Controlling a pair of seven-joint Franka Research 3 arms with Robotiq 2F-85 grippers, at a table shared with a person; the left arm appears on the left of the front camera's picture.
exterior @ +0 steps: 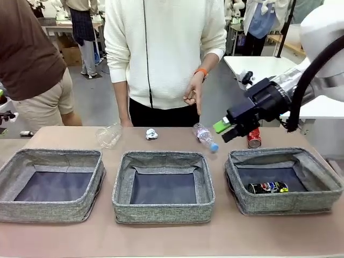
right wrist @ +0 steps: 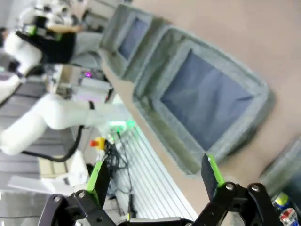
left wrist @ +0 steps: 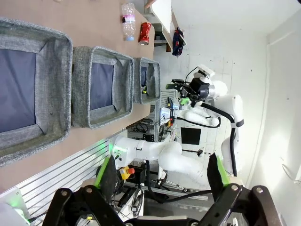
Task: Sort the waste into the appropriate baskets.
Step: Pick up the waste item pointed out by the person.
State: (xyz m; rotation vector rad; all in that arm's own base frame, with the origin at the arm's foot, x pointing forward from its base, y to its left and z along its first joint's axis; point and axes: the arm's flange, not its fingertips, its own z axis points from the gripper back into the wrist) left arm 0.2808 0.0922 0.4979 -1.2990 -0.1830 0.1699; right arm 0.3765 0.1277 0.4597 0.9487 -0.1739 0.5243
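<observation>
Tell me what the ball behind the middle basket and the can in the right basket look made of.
Ball: probably crumpled paper, matt white with grey creases, though foil is possible. Can: likely thin metal, glossy dark printed skin with bright multicoloured patches and small highlights.

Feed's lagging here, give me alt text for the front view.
The right arm's open pincer hovers above the table between a bottle and a red can, behind the right basket, which holds a dark can. A paper ball lies behind the middle basket, a crushed bottle behind the gap to the left basket. A person stands at the far side.
</observation>
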